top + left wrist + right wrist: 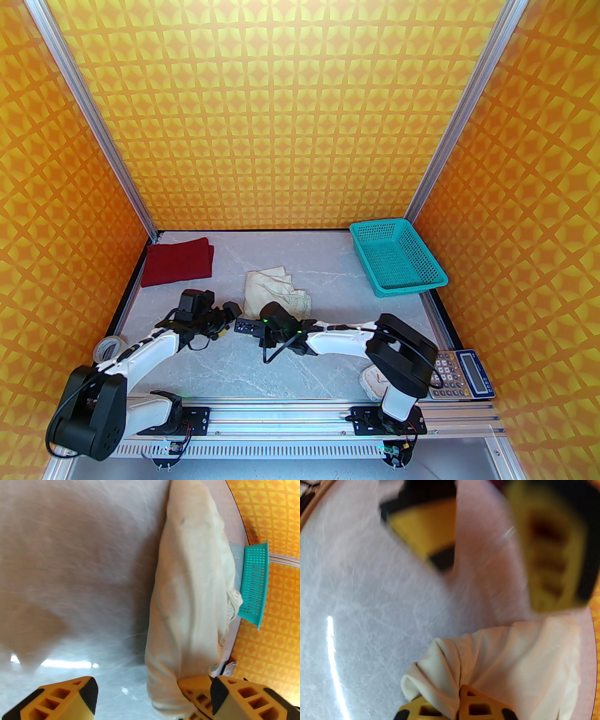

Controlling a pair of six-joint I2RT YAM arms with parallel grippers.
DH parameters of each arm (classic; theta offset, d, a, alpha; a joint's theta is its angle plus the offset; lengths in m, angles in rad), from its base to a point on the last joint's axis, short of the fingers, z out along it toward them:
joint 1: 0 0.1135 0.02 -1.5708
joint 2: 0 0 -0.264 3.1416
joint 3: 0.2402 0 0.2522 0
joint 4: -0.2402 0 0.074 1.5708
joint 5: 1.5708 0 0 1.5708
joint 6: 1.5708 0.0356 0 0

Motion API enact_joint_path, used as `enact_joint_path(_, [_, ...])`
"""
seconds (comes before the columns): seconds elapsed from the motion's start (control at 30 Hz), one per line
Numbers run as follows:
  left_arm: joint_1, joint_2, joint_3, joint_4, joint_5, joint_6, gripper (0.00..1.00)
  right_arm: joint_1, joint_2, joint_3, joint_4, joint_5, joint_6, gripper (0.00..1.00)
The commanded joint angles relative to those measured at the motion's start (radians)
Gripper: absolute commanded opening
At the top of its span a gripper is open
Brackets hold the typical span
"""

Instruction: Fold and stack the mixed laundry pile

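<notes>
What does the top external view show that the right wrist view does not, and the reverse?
Top external adds the teal basket, the calculator and the tape roll. Right wrist adds the close detail: the right gripper shut on a bunched fold of the cream shorts. Both share the shorts, the grey table and the open left gripper.

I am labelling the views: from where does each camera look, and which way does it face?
Top external: above and behind the robot, facing down and forward over the table; left arm and right arm show.
Left wrist: on the left arm, facing the shorts and basket; its open left gripper shows.
Right wrist: on the right arm, facing the left gripper; its right gripper, shut on the shorts, shows.
Shared: both wrist views show the shorts.
</notes>
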Motion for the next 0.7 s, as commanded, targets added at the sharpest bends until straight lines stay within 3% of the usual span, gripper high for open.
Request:
enact_joint_path(0.0, [-0.028,0.053,0.029,0.102,-0.049,-0.120,0.82,-0.012,-0.036,-0.023,0.076,-0.044,0.041,0.00])
enact_joint_path(0.2, [-0.087,0.165,0.103,0.161,-0.111,-0.221,0.82,-0.016,-0.058,-0.061,0.128,-0.057,0.061,0.00])
enact_joint_path(0.57, [-0.155,0.400,0.298,0.206,-0.116,-0.255,0.80,-0.032,-0.109,-0.119,0.181,-0.065,0.070,0.00])
enact_joint_path(0.67, [-0.165,0.443,0.335,0.210,-0.116,-0.253,0.74,-0.038,-0.119,-0.134,0.201,-0.064,0.077,0.00])
